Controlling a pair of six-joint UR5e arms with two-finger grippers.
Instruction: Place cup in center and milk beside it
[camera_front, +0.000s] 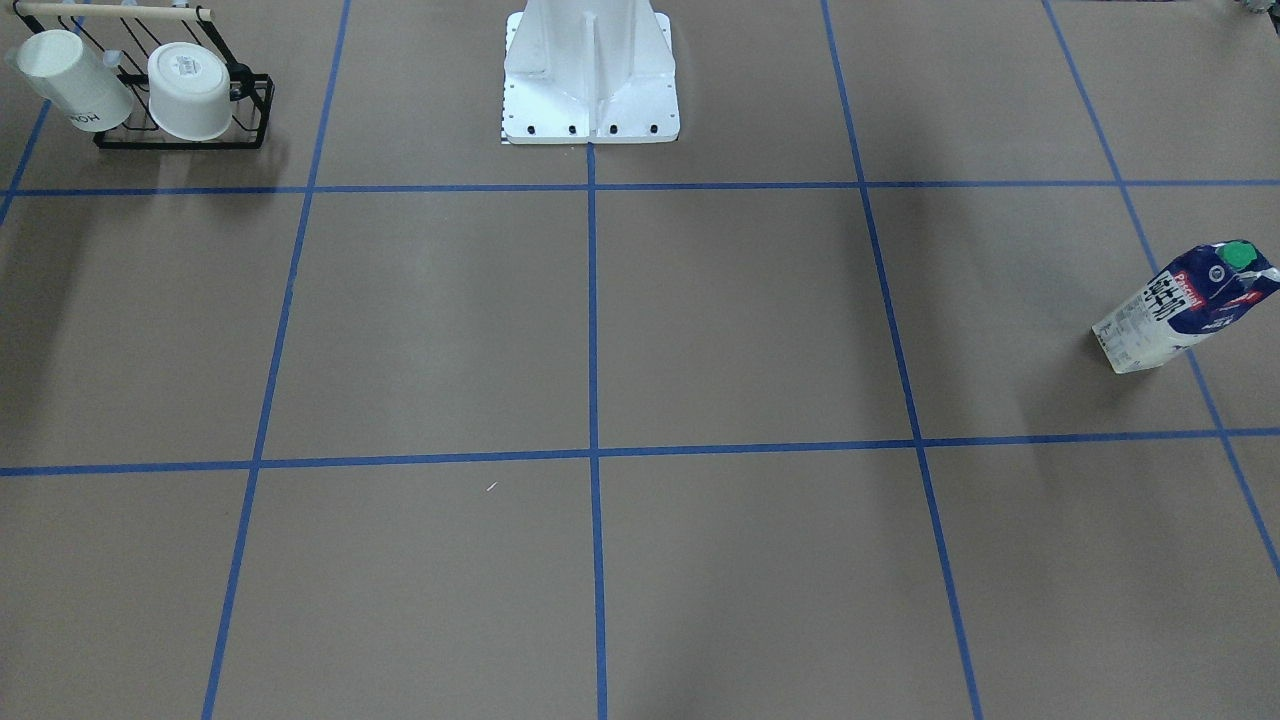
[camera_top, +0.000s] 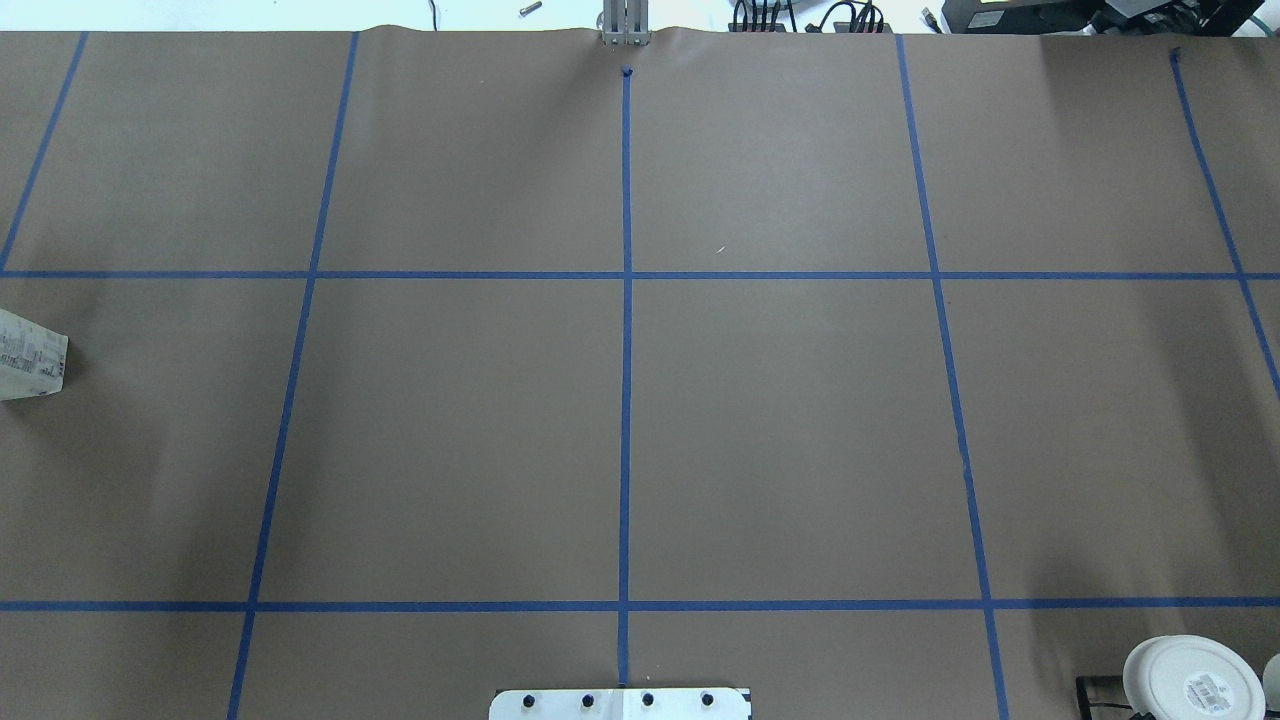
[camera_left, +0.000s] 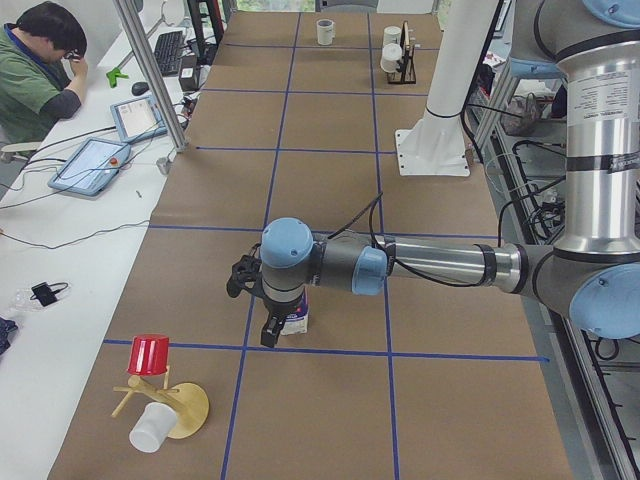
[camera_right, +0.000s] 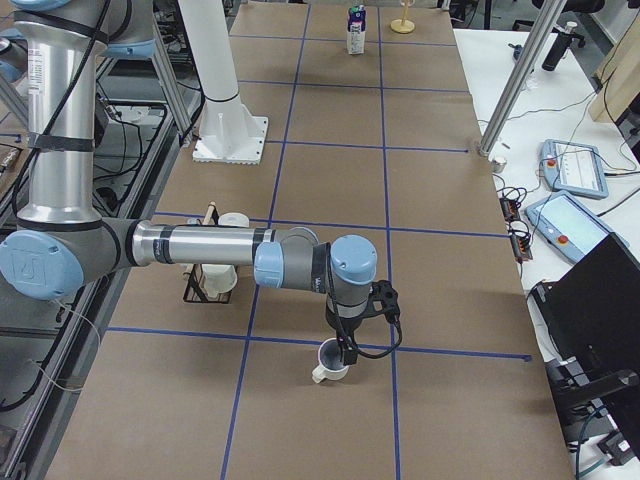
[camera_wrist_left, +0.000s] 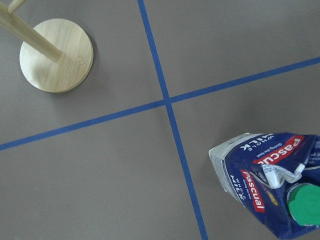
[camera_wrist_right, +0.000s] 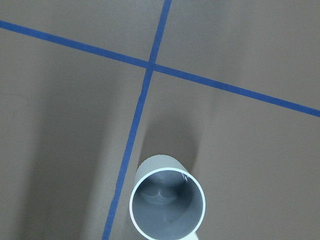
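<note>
The milk (camera_front: 1185, 305) stands upright far out on my left side. It shows at the left edge of the overhead view (camera_top: 30, 355) and in the left wrist view (camera_wrist_left: 272, 190). My left gripper (camera_left: 268, 330) hangs just over the milk (camera_left: 298, 318); the gripper is open. The cup (camera_right: 328, 362) stands upright, seen from above in the right wrist view (camera_wrist_right: 167, 202). My right gripper (camera_right: 345, 348) hangs just above its rim; the gripper is open. The center (camera_top: 626, 440) is bare.
A black wire rack (camera_front: 255, 110) holds a lettered mug (camera_front: 75, 80) and a cup with a printed base (camera_front: 190, 90). A wooden stand (camera_left: 180, 408) carries a red cup (camera_left: 150, 354) near the milk. My white base (camera_front: 590, 80) stands at the table's edge. An operator (camera_left: 40, 60) sits at the side.
</note>
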